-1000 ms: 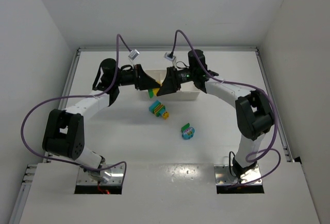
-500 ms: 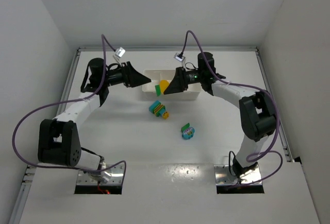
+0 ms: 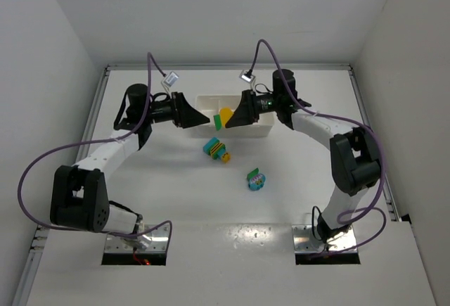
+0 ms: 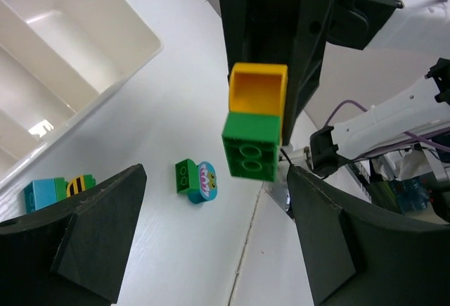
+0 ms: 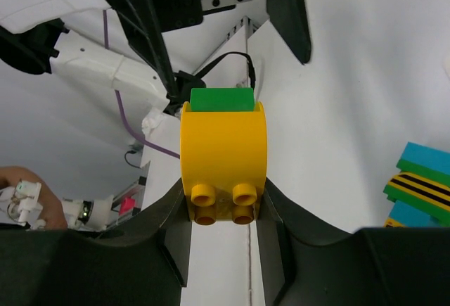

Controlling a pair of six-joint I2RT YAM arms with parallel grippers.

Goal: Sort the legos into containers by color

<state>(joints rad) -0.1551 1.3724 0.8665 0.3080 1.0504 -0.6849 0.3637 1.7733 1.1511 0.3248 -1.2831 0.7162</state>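
Observation:
My right gripper (image 5: 223, 214) is shut on a yellow lego (image 5: 223, 155) with a green lego (image 5: 222, 98) stuck to its far end. From above, the yellow lego (image 3: 224, 115) and green lego (image 3: 216, 124) hang at the left front of the white tray of containers (image 3: 264, 131), and my right gripper (image 3: 230, 119) is just right of them. My left gripper (image 3: 204, 117) is open just left of the pair, touching nothing. In the left wrist view the green lego (image 4: 249, 145) hangs beyond my left gripper (image 4: 214, 183), clear of its wide-apart fingers.
A cyan, green and yellow striped clump (image 3: 216, 150) lies on the table in front of the tray. A green and cyan flower-print clump (image 3: 255, 179) lies nearer, toward the right. The tray's compartments (image 4: 105, 24) look empty in the left wrist view.
My left gripper let go of the brick pair, opened wide, drew back to the left, then came slightly right again. The right gripper kept the yellow and green pair.

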